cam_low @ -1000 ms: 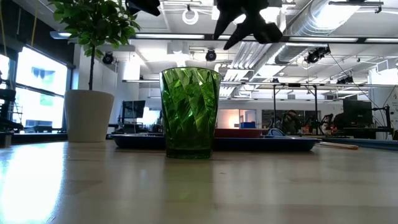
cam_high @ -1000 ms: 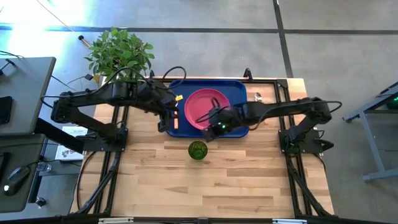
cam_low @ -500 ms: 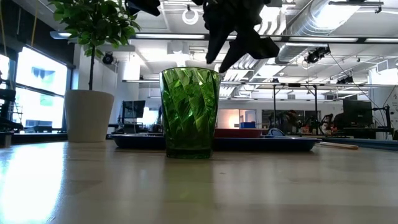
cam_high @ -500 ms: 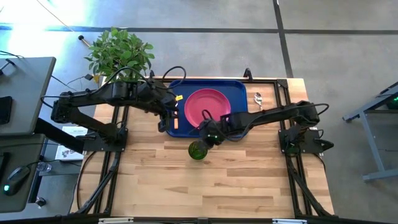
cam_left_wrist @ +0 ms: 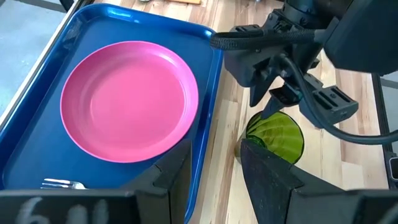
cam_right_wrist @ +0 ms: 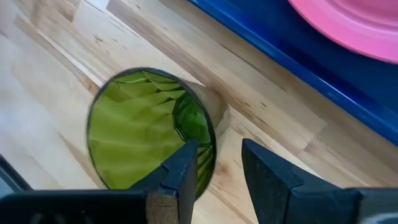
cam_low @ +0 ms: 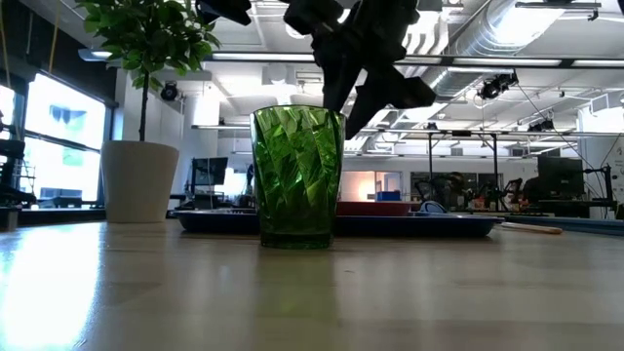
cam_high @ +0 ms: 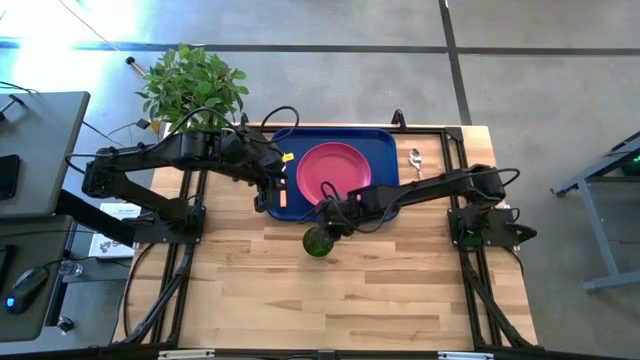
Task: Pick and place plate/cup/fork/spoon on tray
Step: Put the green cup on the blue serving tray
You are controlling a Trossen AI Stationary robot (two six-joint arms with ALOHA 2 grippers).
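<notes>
The green cup (cam_high: 318, 243) (cam_low: 297, 175) stands upright on the wooden table, just in front of the blue tray (cam_high: 385, 135). My right gripper (cam_right_wrist: 217, 171) (cam_low: 341, 112) is open at the cup's rim on the tray side. One finger is over the cup's mouth (cam_right_wrist: 137, 137) and the other is outside the wall. The pink plate (cam_left_wrist: 127, 99) lies in the tray, with the fork's tines (cam_left_wrist: 62, 184) beside it. The spoon (cam_high: 415, 158) lies on the table to the right of the tray. My left gripper (cam_left_wrist: 214, 180) waits open above the tray's left part.
A potted plant (cam_high: 195, 85) stands on the table's far left corner, and its pale pot (cam_low: 139, 180) shows in the low view. Bare wooden table (cam_high: 350, 300) spreads in front of the cup.
My right gripper has come down from above the plate, moving toward the table's near edge and a little left. It now stands at the cup's rim, tipped steeper. Its fingers stay open. The cup, plate and left arm have kept still.
</notes>
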